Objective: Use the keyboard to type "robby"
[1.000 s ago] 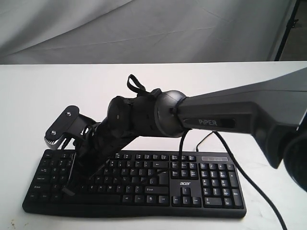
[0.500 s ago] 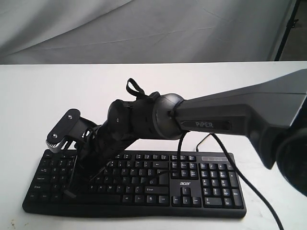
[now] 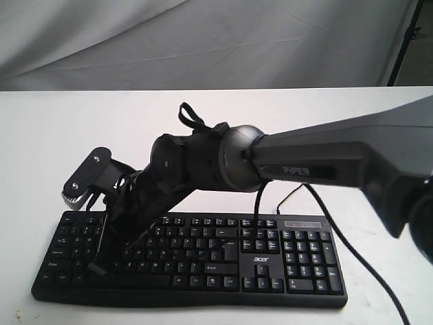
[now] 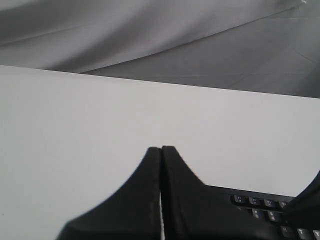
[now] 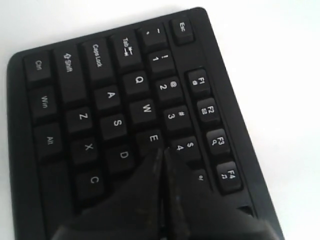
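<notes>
The black keyboard [image 3: 260,259] with white lettering and an "acer" logo lies across the near part of the white table. My right arm reaches over from the right to its left half. There my right gripper [image 3: 114,233] points down at the letter keys. In the right wrist view the right gripper [image 5: 162,150] is shut and empty, its tips beside the E key [image 5: 154,138] and the 4 key [image 5: 181,147]; the keys under the fingers are hidden. My left gripper [image 4: 161,148] is shut and empty over bare table, with the keyboard's [image 4: 260,202] corner beside it. It does not show in the exterior view.
The thin black cable [image 3: 352,257] runs from the keyboard's back edge away behind my right arm. The white table [image 3: 67,135] stretches behind the keyboard to a grey cloth backdrop [image 3: 203,40]. A dark stand leg [image 3: 406,40] is at the far right.
My right arm dipped slightly toward the keys half a second ago and has risen back to about where it was a second ago. The keyboard has not moved.
</notes>
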`<state>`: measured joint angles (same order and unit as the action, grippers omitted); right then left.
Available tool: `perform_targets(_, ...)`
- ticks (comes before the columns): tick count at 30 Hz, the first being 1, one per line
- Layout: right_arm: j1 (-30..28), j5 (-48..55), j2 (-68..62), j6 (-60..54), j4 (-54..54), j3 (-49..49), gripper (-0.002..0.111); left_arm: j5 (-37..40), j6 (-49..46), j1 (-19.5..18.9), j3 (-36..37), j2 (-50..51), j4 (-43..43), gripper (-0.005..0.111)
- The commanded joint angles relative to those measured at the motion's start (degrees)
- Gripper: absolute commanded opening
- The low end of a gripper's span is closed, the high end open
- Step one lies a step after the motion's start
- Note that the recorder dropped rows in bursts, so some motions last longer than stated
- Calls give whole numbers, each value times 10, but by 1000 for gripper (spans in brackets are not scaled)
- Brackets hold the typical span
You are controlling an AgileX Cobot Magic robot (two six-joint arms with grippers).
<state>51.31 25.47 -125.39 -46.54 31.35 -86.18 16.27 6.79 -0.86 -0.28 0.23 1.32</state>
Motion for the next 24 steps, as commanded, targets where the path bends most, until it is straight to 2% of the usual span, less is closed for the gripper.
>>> perform_targets(1, -6, 32, 44, 40, -38, 1, 0, -1, 1, 2, 3, -2, -5, 0)
perform_targets(5, -18, 54, 81, 73, -72, 29, 0, -1, 1, 2, 3, -2, -5, 0)
perform_targets(13, -41, 20, 178, 109, -93, 168, 0, -1, 1, 2, 3, -2, -5, 0)
perform_targets(24, -46, -56, 150, 90, -70, 214, 0, -1, 1, 2, 3, -2, -5, 0)
